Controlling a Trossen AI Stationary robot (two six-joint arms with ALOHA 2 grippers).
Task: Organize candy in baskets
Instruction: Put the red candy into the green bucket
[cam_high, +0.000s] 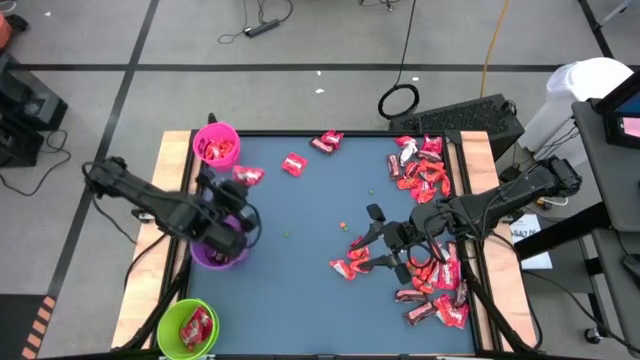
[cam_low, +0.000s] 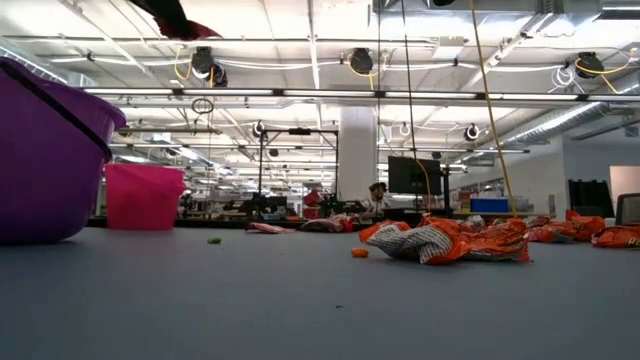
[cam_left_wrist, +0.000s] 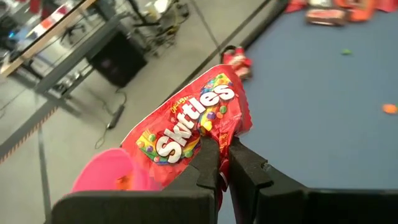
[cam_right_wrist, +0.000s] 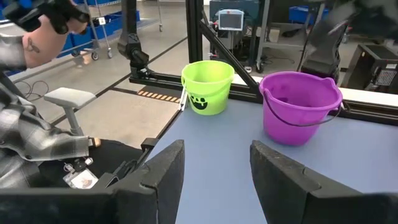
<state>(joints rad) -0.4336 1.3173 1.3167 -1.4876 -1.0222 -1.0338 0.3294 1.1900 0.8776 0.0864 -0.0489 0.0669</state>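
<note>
Blue table (cam_high: 300, 300), Skittles candy (cam_left_wrist: 189, 121) pinched in left hand (cam_left_wrist: 224, 165)

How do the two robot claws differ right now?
The left gripper is pinched shut on a red Skittles packet near the pink basket; the right gripper holds nothing. The left one's fingers press together, while the right one's stand apart. The left is by the purple basket, the right over the candy pile. Both are dark two-finger claws.
</note>
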